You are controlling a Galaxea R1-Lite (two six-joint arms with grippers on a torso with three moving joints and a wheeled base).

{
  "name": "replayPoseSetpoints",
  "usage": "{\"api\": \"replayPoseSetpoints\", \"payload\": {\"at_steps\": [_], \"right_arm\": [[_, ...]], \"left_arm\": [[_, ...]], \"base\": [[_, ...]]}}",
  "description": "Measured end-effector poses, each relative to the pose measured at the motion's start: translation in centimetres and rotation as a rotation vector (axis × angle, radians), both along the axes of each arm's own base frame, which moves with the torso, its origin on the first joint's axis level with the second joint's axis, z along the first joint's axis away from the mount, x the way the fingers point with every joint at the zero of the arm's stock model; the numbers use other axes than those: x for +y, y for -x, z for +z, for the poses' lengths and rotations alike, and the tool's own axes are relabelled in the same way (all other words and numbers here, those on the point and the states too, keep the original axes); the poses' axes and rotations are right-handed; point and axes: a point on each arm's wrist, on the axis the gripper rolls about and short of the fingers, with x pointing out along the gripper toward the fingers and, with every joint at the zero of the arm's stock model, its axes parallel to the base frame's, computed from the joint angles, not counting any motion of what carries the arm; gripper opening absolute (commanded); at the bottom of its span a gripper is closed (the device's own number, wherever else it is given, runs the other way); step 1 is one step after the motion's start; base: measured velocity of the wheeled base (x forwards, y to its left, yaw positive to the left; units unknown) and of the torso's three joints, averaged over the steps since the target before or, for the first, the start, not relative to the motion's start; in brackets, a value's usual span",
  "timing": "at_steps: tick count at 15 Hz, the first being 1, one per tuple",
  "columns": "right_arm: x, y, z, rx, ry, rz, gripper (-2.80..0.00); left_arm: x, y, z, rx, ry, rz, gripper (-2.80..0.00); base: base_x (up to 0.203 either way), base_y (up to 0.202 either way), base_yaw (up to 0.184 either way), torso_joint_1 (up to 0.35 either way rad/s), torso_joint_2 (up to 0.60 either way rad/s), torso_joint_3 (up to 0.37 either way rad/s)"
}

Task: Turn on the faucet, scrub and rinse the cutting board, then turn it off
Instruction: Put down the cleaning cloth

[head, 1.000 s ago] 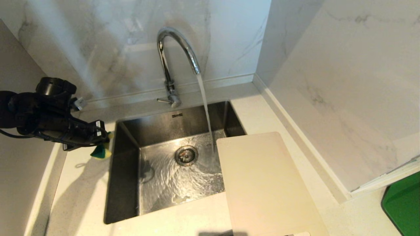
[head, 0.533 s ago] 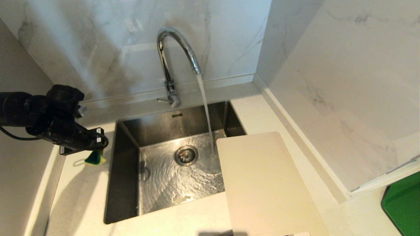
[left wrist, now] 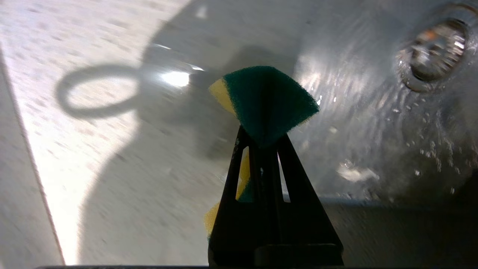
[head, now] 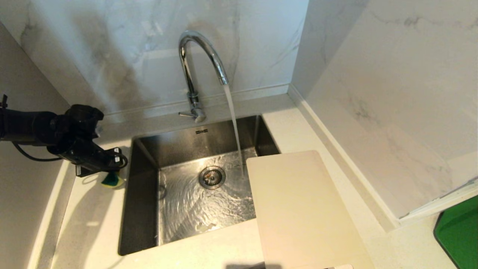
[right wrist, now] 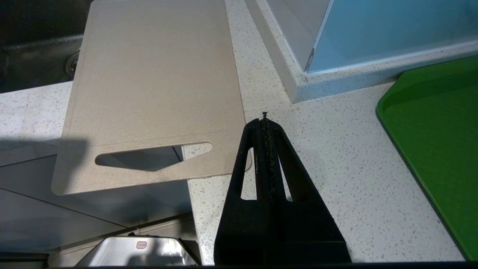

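Marble-walled counter (head: 93,224) | sink (head: 142,209) logo unreadable | left gripper (head: 117,168) clamps sponge (head: 112,180) | right gripper (right wrist: 264,116) closed, empty

Steel sink (head: 145,209) set into a pale speckled desk (head: 93,224), wet and rippling over the bottom, round drain (head: 212,177) near the middle. Marble-look wall (head: 112,48) at the far side, another marble panel (head: 392,93) on the right. Dark green tray (head: 459,233) at the near right corner, lying flat on the desk. Small green-and-yellow sponge (head: 112,181) just left of the sink's left rim.
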Motion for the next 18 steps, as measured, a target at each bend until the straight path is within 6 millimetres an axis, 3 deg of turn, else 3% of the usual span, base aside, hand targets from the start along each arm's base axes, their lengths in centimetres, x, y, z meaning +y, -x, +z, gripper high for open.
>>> {"api": "replayPoseSetpoints", "payload": {"at_steps": [5,6,13,18], "right_arm": [[0.0,0.0,0.0,0.000,0.000,0.000,-2.80],[0.0,0.0,0.0,0.000,0.000,0.000,-2.80],[0.0,0.0,0.0,0.000,-0.001,0.000,-2.80],[0.0,0.0,0.0,0.000,-0.001,0.000,-2.80]], "left_arm": [[2.3,-1.3,-1.0,0.005,0.001,0.051,-2.80],[2.4,-1.4,-1.0,0.005,0.001,0.053,0.00],[2.7,-1.1,-0.8,0.007,0.005,0.062,0.00],[2.6,0.2,2.3,-0.071,0.003,0.058,0.00]], "base": [[0.000,0.000,0.000,0.000,0.00,0.000],[0.000,0.000,0.000,0.000,0.00,0.000],[0.000,0.000,0.000,0.000,0.00,0.000],[0.000,0.000,0.000,0.000,0.00,0.000]]}}
